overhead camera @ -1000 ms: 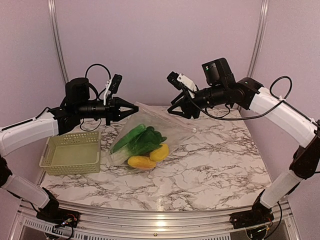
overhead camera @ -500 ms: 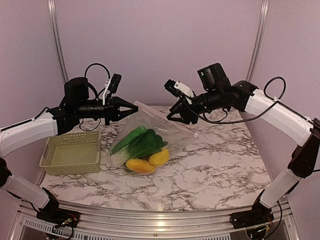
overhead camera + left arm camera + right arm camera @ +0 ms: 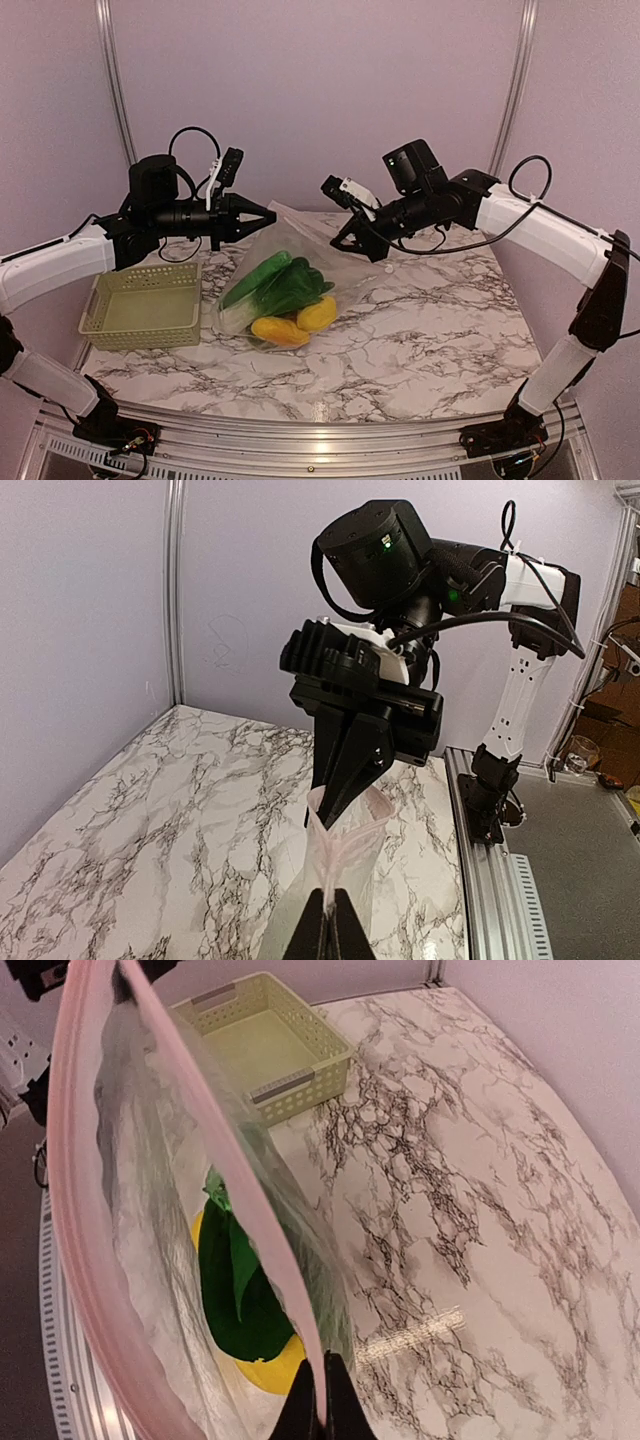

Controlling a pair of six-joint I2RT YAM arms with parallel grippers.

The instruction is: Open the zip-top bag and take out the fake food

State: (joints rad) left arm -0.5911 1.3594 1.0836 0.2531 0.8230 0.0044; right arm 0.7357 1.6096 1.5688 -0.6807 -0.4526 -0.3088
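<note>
The left hand (image 3: 272,215) is pinched shut on the ten o'clock corner of the clear crinkly zip-top bag (image 3: 305,240), and the right hand (image 3: 342,238) on its two o'clock lip. The strip is already parted. The plastic toy foods (image 3: 280,295) lie in the bag's bottom on the marbled surface (image 3: 450,320), and the pale green basket (image 3: 140,335) at nine o'clock may crowd the left arm.

The clear, crinkly zip-top bag (image 3: 318,248) hangs slanted, its top edge up in the air and its bottom resting on the table (image 3: 430,330). Its pink zip edges are pulled apart. The fake food (image 3: 282,296) is piled inside at the bottom: green leafy bits, some white, and yellow pieces.
</note>
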